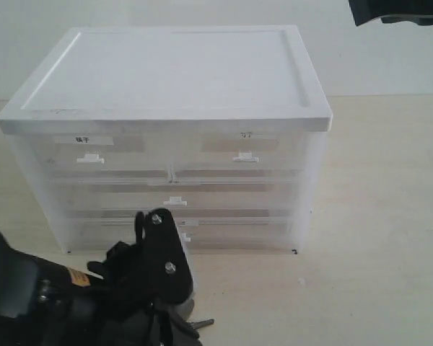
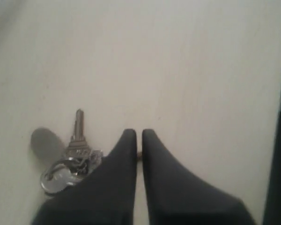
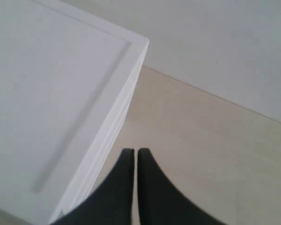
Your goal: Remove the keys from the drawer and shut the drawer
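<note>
Keys point(image 2: 73, 158) lie on the pale worktop point(image 2: 192, 70), outside the cabinet, close to the worktop's edge nearest the exterior camera. In my left wrist view 1 silver key points away from the bunch, the ring sits at its base, and a dull oval shape lies just beside it; its colour is too washed out to read. My left pincer point(image 2: 139, 136) is clenched, its 2 dark fingers point(image 2: 117, 178) drawn together with only a thin slit between them. The bunch sits against the outer side of 1 finger and partly under it. I cannot tell whether any part of the ring is nipped in the slit. From the exterior view my left arm point(image 1: 36, 295) fills the worktop's near left corner, and a bit of metal pokes out beside it.

The white cabinet point(image 1: 180, 72) stands behind my left arm, toward the worktop's far edge. The drawer point(image 1: 263, 162) with the faint label is the right half of the top row. It looks pushed in, its front flush with the neighbouring drawer point(image 1: 101, 166) that bears bold black characters. The 2 full-width drawers below also look shut.

My right pincer point(image 3: 135, 152) is clenched too, with nothing between its fingers. It hangs to the right of the cabinet's lid point(image 3: 47, 84), clear of it.
</note>
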You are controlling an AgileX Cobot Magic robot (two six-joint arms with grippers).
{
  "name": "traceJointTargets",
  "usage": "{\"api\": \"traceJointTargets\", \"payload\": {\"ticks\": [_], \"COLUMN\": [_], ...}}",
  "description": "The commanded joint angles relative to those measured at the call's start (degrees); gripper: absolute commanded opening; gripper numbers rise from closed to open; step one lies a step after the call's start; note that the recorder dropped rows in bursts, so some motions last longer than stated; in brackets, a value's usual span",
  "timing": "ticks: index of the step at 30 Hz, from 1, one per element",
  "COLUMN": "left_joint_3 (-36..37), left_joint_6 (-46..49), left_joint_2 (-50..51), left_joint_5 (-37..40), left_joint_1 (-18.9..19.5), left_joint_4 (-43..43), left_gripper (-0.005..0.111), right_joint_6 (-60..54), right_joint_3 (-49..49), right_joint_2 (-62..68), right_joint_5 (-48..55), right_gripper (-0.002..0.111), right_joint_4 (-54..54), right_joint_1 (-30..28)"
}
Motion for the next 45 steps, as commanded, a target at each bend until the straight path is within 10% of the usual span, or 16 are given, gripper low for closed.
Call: {"api": "traceJointTargets", "payload": {"ticks": [1, 15, 32, 45], "left_joint_3": [0.16, -0.18, -6.12, -5.07], "left_joint_6": [-0.83, -1.85, -1.62, -4.05], "left_joint_2": [7.82, 17.26, 16.92, -13.07], "left_joint_5": [-5.38, -18.14, -13.82, -7.83], "left_joint_1": [-0.39, 1.17, 6.84, 4.64], "left_joint_4": [0.52, -0.4, 0.53, -0.41], "left_gripper": [0.005, 0.005, 0.005, 0.005], "right_joint_6": [-0.14, -0.14, -0.14, -2.16], "right_joint_3": [0.01, 0.11, 0.11, 0.11], "right_joint_2": [-0.53, -0.53, -0.53, -5.31], "right_joint_5": [-0.08, -0.18, -0.28, 0.07], "right_gripper": [0.0, 0.0, 0.0, 0.0], "right_joint_4": [0.27, 0.55, 0.55, 0.56], "right_joint_1": [0.04, 0.04, 0.04, 0.04]}}
